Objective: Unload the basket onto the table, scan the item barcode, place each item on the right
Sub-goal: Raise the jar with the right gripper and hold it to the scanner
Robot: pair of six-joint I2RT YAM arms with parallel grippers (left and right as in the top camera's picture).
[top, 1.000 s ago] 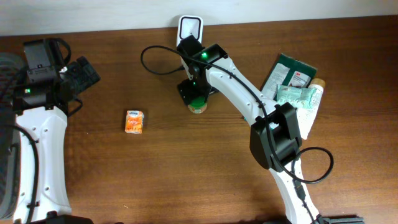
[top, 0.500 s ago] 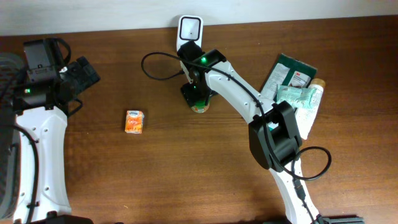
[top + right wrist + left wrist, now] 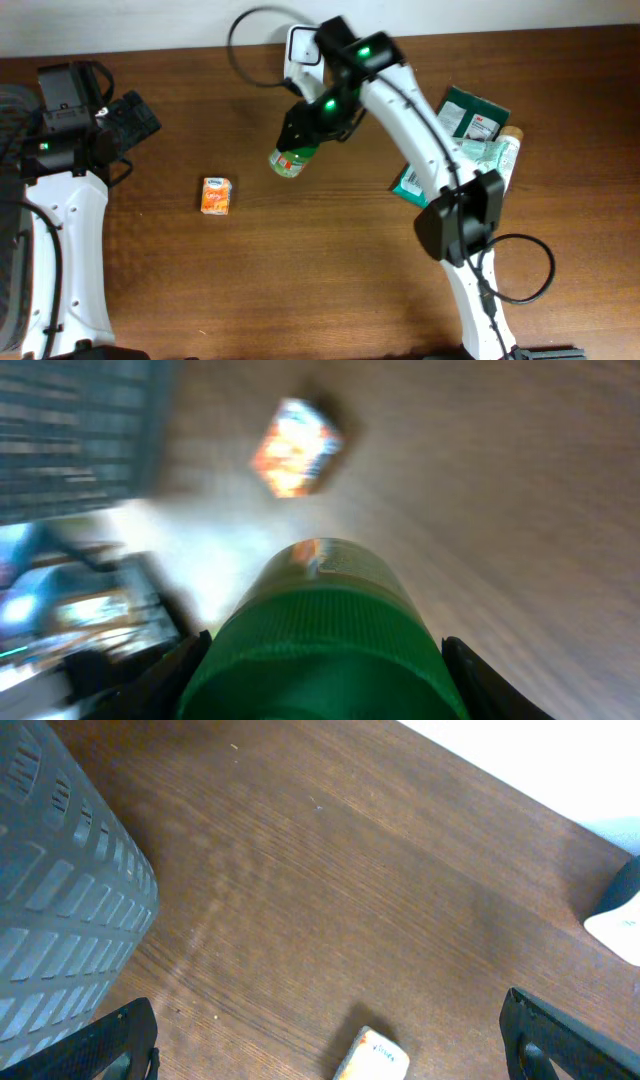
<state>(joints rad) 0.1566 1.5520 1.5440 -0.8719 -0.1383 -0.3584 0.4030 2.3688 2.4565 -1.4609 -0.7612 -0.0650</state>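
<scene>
The right hand (image 3: 305,135) reaches over the back middle of the table (image 3: 300,280) and pinches a small bottle (image 3: 287,161) with a green cap. In the right wrist view, which is blurred, the cap fills the lower middle with a dark finger (image 3: 165,682) close on either side of it. From overhead the bottle points away from the hand toward the left front, and it is held clear of the wood. It is a little in front of and to the left of the white barcode scanner (image 3: 300,45), which stands at the table's rear edge, partly covered by the right arm. A small orange packet (image 3: 216,195) lies flat on the table to the left of the bottle, apart from it. At the right side is a heap of packets, a dark green one (image 3: 468,112) on top at the back. The left hand (image 3: 128,118) is at the far left with nothing in it; its fingers (image 3: 120,1042) are spread wide, one in each lower corner of the left wrist view, and a grey slatted basket (image 3: 60,890) is at its side.
</scene>
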